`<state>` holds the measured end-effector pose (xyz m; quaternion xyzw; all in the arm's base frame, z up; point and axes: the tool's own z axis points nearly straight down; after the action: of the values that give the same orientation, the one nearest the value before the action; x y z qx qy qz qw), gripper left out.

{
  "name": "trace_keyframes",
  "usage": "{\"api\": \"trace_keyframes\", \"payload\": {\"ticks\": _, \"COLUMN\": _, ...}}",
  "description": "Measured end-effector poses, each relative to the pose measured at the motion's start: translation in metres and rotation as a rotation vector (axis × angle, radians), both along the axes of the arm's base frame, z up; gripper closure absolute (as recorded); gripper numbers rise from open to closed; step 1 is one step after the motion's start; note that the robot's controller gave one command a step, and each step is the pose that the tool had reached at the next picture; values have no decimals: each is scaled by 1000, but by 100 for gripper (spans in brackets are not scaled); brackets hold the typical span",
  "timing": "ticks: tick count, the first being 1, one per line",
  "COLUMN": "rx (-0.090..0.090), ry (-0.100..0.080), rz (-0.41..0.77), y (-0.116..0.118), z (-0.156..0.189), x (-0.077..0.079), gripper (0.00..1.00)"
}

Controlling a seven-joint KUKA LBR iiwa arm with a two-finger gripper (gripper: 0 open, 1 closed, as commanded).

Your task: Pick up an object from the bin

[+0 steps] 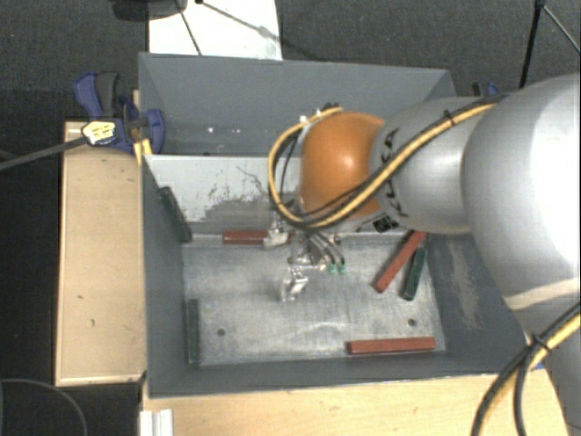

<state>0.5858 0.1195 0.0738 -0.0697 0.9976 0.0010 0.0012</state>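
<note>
Camera view. The arm (472, 171) enters from 3 o'clock and reaches over the grey bin (290, 107). Its orange cover (336, 162) sits above the bin's back half, with a cable (436, 127) running along the arm to it.

The gripper (294, 284) hangs below the cover, close to the bin's centre, low over bare, scuffed floor. Whether it stands apart or together cannot be told, as the metal parts merge against the floor. No thing can be made out in its grasp.

The nearest thing is a brown stick (243, 237). It lies flat at 10 o'clock from the gripper, along the foot of the back wall, with its right end near the gripper's upper body. It is close to the tips but apart from them.

A small green spot (338, 266) shows just beside the gripper at 2 o'clock. I cannot tell whether it belongs to the robot.

Other contents, well apart from the gripper:
- A red stick (398, 262) and a dark stick (413, 272) lie side by side, slanted, at 3 o'clock in the bin.
- A red bar (390, 345) lies flat at 5 o'clock, along the front wall.
- A dark bar (192, 330) lies at 8 o'clock, along the left wall.
- A green bar (172, 214) leans in the corner at 10 o'clock.
</note>
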Motion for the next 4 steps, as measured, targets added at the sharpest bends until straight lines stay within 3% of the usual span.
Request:
{"api": "trace_keyframes", "payload": {"ticks": 1, "rx": 0, "ry": 0, "rz": -2, "y": 0, "z": 0, "x": 0, "gripper": 0}}
{"api": "trace_keyframes", "payload": {"ticks": 2, "rx": 2, "ry": -4, "rz": 86, "y": -14, "z": 1, "x": -5, "gripper": 0}}
{"api": "trace_keyframes", "payload": {"ticks": 3, "rx": -5, "ry": 2, "rz": 254, "y": -40, "z": 27, "x": -8, "gripper": 0}}
{"api": "trace_keyframes", "payload": {"ticks": 4, "rx": -1, "ry": -5, "rz": 213, "y": -61, "z": 23, "x": -9, "gripper": 0}}
